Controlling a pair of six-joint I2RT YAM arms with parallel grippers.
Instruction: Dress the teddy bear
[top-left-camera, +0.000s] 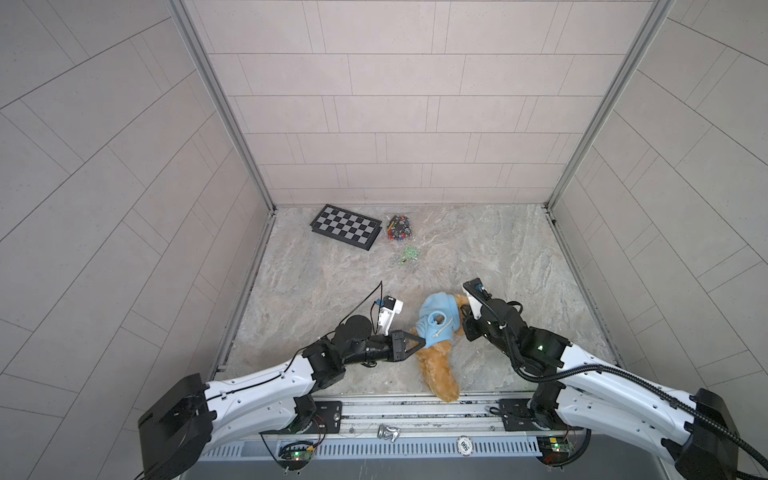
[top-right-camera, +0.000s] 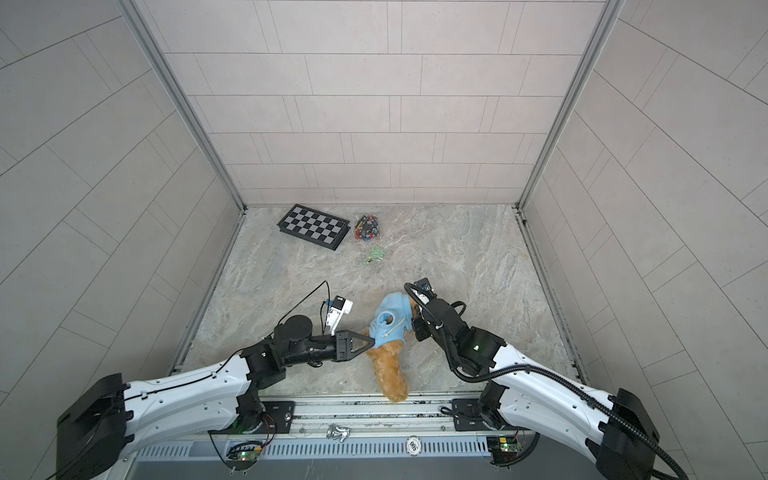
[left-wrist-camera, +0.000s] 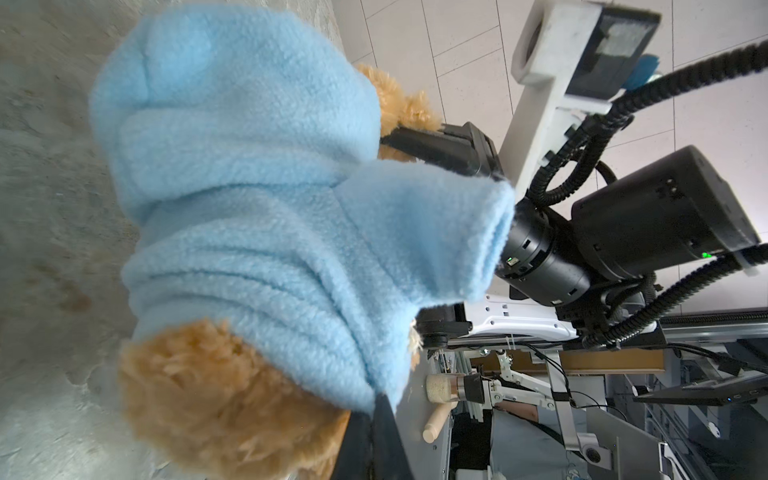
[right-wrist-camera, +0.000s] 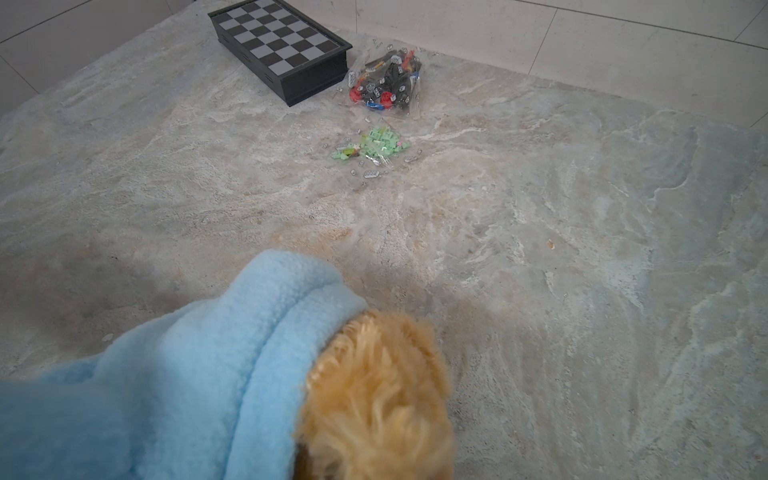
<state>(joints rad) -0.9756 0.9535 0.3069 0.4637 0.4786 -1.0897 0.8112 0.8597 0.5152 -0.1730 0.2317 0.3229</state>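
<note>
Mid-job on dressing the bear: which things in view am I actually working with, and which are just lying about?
In the job: teddy bear; blue hoodie over its upper body; left tool, shut on the hoodie's hem; right tool at the hood.
Lying about, far side: folded chessboard; bag of dark bricks; bag of green bricks.

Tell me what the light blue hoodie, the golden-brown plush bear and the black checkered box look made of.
The light blue hoodie: soft fleece, matte, nubbly pile. The golden-brown plush bear: long curly synthetic-looking fur, slightly glossy tufts. The black checkered box: probably hard plastic, smooth with crisp moulded edges.
</note>
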